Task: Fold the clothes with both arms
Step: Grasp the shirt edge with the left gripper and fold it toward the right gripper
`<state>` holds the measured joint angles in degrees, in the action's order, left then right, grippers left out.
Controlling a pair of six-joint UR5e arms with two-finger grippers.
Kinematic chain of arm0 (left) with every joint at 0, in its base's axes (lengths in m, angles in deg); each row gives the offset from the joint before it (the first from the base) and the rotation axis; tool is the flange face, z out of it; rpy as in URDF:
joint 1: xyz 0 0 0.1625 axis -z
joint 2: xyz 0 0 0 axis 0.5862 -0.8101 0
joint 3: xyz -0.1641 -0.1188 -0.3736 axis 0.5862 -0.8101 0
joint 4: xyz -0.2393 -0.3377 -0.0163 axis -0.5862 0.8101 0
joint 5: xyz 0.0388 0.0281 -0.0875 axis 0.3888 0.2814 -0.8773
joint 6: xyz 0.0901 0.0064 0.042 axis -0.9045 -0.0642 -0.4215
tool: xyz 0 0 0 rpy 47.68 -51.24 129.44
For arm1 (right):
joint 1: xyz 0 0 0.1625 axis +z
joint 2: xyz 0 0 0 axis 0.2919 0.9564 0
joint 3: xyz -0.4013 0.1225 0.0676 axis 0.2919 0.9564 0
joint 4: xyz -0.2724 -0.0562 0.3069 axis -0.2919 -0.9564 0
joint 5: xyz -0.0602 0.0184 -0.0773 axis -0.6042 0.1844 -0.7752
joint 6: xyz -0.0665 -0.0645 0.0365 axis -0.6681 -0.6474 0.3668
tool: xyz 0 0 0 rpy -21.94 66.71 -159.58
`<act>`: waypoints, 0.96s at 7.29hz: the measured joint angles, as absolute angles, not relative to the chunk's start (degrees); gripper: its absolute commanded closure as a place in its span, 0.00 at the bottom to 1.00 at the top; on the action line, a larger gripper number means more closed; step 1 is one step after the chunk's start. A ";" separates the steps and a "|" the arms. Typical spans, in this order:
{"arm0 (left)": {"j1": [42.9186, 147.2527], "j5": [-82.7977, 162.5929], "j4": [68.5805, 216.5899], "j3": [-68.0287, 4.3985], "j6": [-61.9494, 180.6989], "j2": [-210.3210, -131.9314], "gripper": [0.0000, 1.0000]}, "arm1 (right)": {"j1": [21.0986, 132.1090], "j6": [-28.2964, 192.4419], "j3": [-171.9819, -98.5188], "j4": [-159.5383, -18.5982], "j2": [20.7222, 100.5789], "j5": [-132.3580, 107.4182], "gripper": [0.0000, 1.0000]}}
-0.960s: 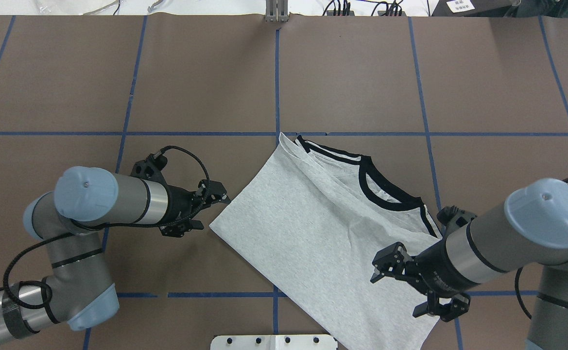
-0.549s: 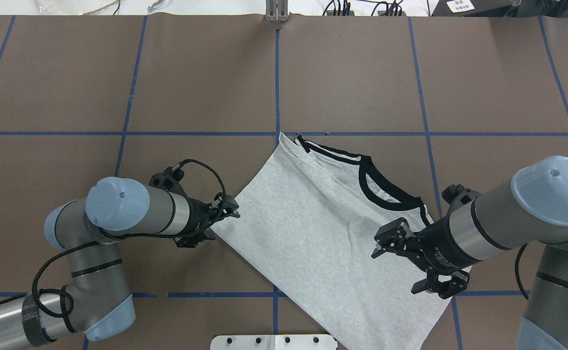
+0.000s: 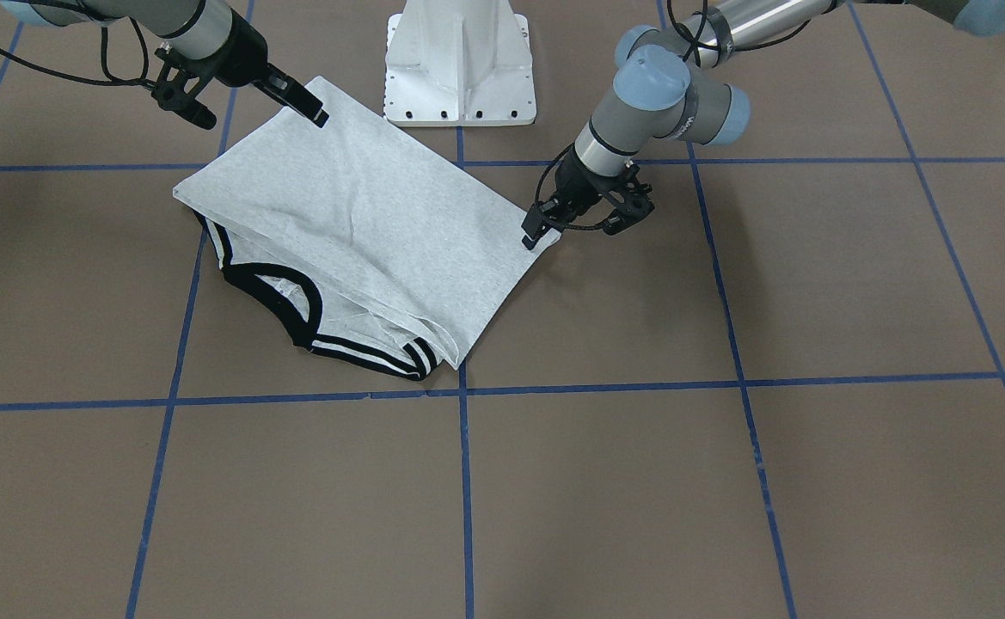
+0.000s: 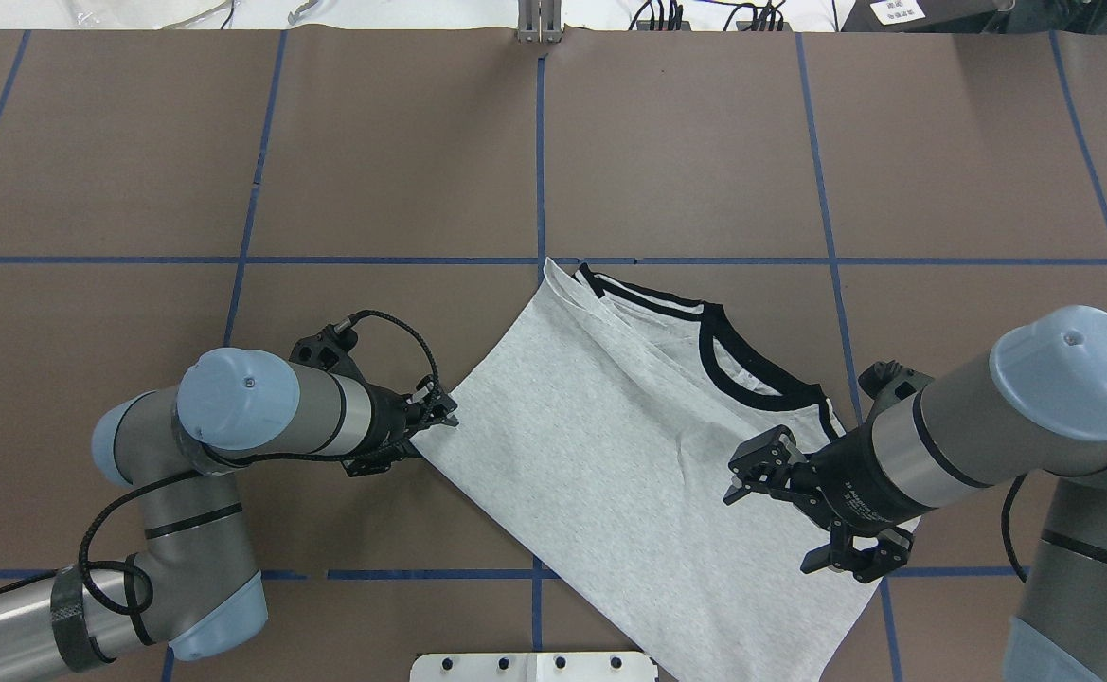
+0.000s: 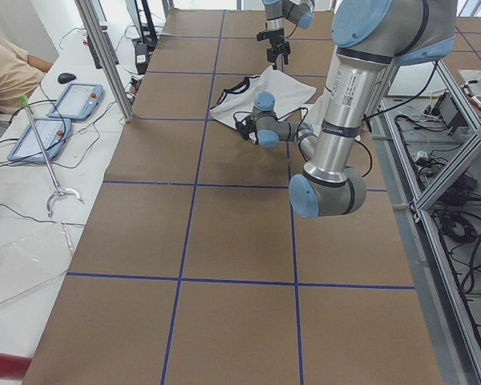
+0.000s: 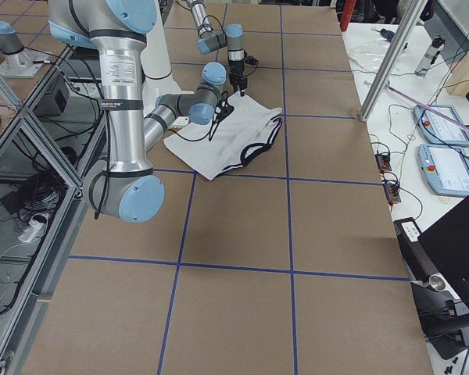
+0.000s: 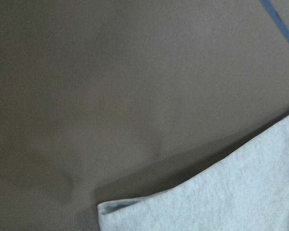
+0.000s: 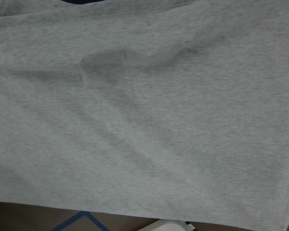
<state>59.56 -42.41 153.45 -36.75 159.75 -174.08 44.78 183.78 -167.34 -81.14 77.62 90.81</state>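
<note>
The grey T-shirt [image 4: 610, 445] lies folded and slanted on the brown table, with its black collar [image 4: 752, 365] and black shoulder stripes [image 4: 643, 298] at the far side. Its print is hidden. It also shows in the front view [image 3: 364, 223]. My left gripper [image 4: 418, 440] is open at table height, its jaws on either side of the shirt's left corner; in the front view it [image 3: 572, 230] sits at that same corner. My right gripper [image 4: 769, 530] is open and hovers over the shirt's near right part; the front view shows it [image 3: 266, 122] above that edge.
The white pedestal base [image 3: 459, 60] stands at the near table edge, just beside the shirt's near corner. Blue tape lines [image 4: 540, 142] cross the table. A side bench with tablets [image 5: 76, 100] and a metal post [image 5: 104, 60] lies beyond the far edge.
My left arm has moved right, bringing its open gripper up to the shirt's left corner. My right gripper has shifted slightly farther over the shirt, then held still.
</note>
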 measured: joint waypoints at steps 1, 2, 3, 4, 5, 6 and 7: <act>59.73 -42.27 153.38 -36.67 159.64 -174.01 1.00 | 44.73 183.80 -167.21 -81.14 77.60 90.81 0.00; 59.85 -42.18 153.31 -36.69 159.55 -173.95 1.00 | 44.70 183.84 -167.04 -81.14 77.60 90.81 0.00; 59.86 -42.09 153.26 -36.74 159.42 -173.87 1.00 | 44.65 183.88 -166.86 -81.14 77.57 90.79 0.00; 59.94 -42.02 153.19 -36.83 158.57 -173.82 1.00 | 44.55 183.92 -166.58 -81.14 77.50 90.69 0.00; 60.10 -41.97 152.93 -36.93 157.07 -173.79 1.00 | 44.45 183.95 -166.36 -81.14 77.48 90.54 0.00; 60.44 -41.94 152.56 -37.01 155.95 -173.79 1.00 | 44.35 183.96 -166.20 -81.14 77.47 90.44 0.00; 60.98 -41.95 152.28 -37.16 154.90 -173.86 1.00 | 44.25 183.96 -166.11 -81.14 77.46 90.37 0.00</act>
